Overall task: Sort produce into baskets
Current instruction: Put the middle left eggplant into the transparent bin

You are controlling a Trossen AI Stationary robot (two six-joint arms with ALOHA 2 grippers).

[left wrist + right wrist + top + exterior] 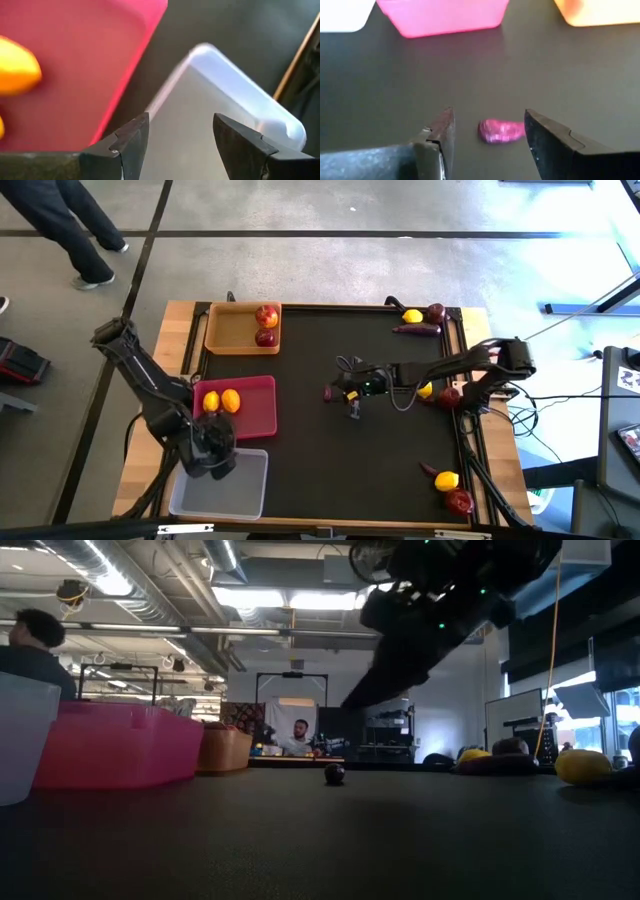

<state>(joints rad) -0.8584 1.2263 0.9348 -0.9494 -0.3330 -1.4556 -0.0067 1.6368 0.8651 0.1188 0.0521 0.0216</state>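
A slim dark-purple root (502,131) lies on the black mat near the table's middle; it also shows in the high view (329,392) and end-on in the low view (334,774). My right gripper (489,119) is open and hangs above the root, one finger on either side, touching nothing. My left gripper (181,120) is open and empty over the translucent tray (220,95), at its edge beside the magenta tray (100,60). The magenta tray (255,415) holds two lemons (221,401). The tan tray (228,330) holds two apples (266,325).
A lemon (412,316), an apple (436,311) and a root (418,330) lie at the far right corner. A lemon (426,390) and an apple (450,395) lie under the right arm. A root (428,471), a lemon (447,480) and an apple (459,501) lie at the near right.
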